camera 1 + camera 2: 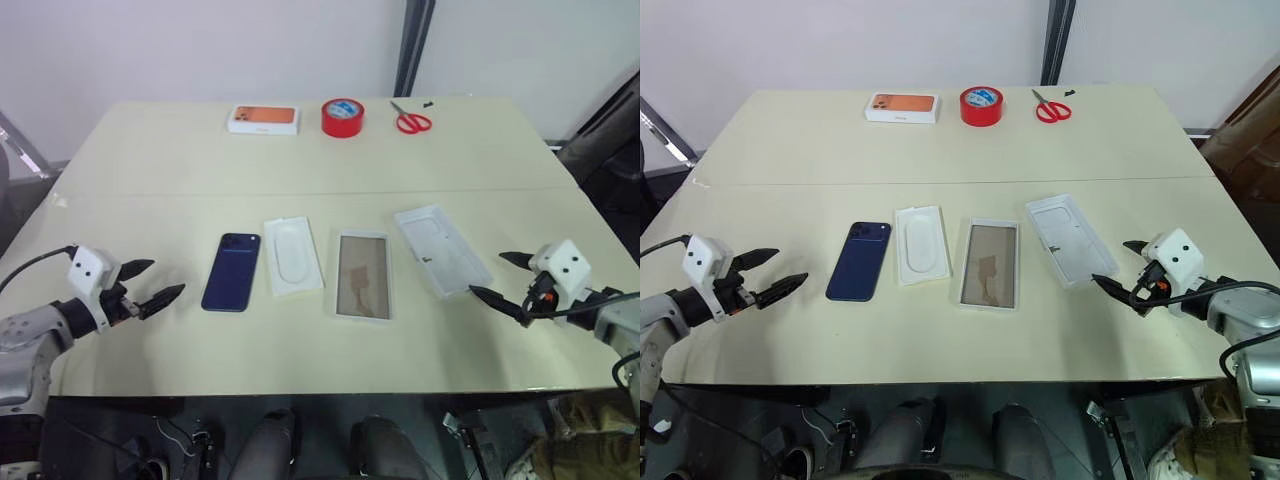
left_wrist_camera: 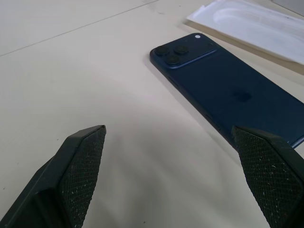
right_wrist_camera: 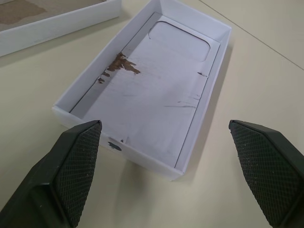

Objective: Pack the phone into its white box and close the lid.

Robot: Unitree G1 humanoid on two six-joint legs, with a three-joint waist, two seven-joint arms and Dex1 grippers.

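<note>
Left gripper (image 1: 158, 283) hovers at the left edge of the table (image 1: 150, 170), fingers spread wide, nothing between them. It points toward the phone (image 1: 231, 271), which lies a short way to its right, not touched. In the left wrist view the phone (image 2: 228, 92) sits just past the two fingertips (image 2: 83, 156), back side up, camera cluster at the far corner.

Phone — dark blue, flat on the table, long side running away from the robot. Just to its right lies a flat white insert (image 1: 292, 256) with an oval recess, close beside the phone but apart from it.

Next right: the white box (image 1: 363, 276), a shallow tray with a thin white rim and a tan-brown floor. It is open, with nothing inside.

Further right: the lid (image 1: 441, 249), lying inside-up and turned at a slant to the row. The right wrist view shows its hollow side (image 3: 147, 90) with small brown scuffs on the inner face.

Right gripper (image 1: 497, 276) hovers at the right edge, just beside the near corner of the lid — fingers spread wide, grasping nothing, no contact seen.

Far edge of the table, left to right: a white carton (image 1: 264, 119) with an orange phone picture, a red tape roll (image 1: 342, 117), red-handled scissors (image 1: 411, 120)
</note>
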